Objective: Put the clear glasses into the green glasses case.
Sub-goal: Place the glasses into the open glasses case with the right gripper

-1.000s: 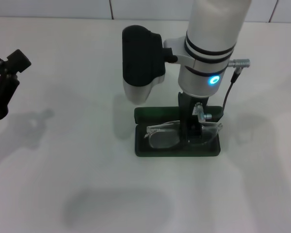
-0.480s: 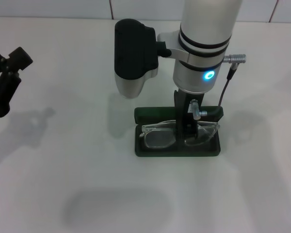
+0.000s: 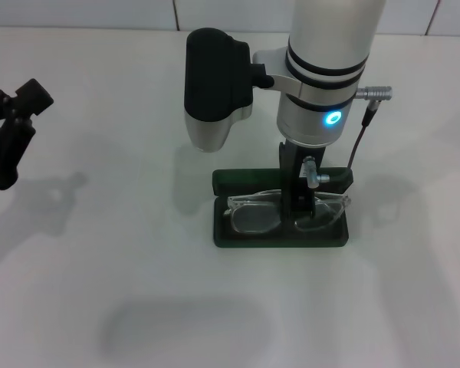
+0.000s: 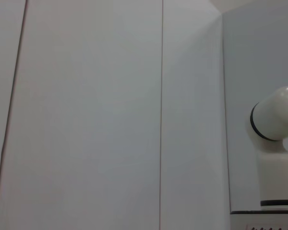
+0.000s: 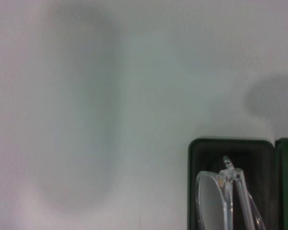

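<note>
Compared with a second ago, my right arm has shifted a bit toward my left and the clear glasses (image 3: 287, 211) have shifted slightly with it in the green glasses case (image 3: 280, 239); since half a second ago almost nothing changed, only a tiny drift of the arm.

Right hand (image 3: 298, 201) hangs straight down over the middle of the open case, its dark fingers (image 3: 290, 184) at the bridge of the glasses. I can't tell from the head view if it is still pinching the bridge or has let go; the arm blocks the tips. Right wrist view shows no fingers at all, just one end of the case (image 5: 230, 184) with a lens and a folded temple of the glasses (image 5: 225, 196) inside the dark lining.

Glasses lie lengthwise inside the case tray, lens side toward me, the right end sticking out over the case's right wall. Case lid stands open on the far side. Case rests on the white tabletop (image 3: 100, 261).

Left hand (image 3: 11, 130) is parked well off at my left edge of the tabletop, raised, well apart from the case; I can't tell its state. Left wrist view only shows a wall (image 4: 86, 115) and part of a white robot arm.
</note>
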### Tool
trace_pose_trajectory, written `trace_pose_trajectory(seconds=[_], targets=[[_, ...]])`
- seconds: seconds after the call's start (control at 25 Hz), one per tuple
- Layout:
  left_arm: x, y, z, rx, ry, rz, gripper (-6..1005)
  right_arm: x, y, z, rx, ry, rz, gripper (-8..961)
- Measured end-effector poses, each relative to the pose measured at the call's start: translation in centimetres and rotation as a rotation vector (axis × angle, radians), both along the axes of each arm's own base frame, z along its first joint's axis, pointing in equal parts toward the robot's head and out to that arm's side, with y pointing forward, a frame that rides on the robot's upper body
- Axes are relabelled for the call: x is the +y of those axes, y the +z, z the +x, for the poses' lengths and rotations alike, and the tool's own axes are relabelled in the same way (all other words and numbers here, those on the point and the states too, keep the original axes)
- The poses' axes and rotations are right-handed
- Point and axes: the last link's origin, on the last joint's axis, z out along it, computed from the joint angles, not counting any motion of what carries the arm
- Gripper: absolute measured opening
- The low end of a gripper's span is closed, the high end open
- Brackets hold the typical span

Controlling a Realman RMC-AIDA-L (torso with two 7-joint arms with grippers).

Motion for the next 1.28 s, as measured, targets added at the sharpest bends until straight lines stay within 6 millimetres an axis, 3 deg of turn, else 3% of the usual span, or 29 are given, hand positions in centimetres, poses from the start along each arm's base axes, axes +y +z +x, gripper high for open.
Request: trace_pose_trajectory(seconds=[1.28], targets=[[-0.20,-0.58,0.08,-0.004,0.000,-0.003,25,0.41,0.11,0.85,-0.006,-0.043,0.020,109]])
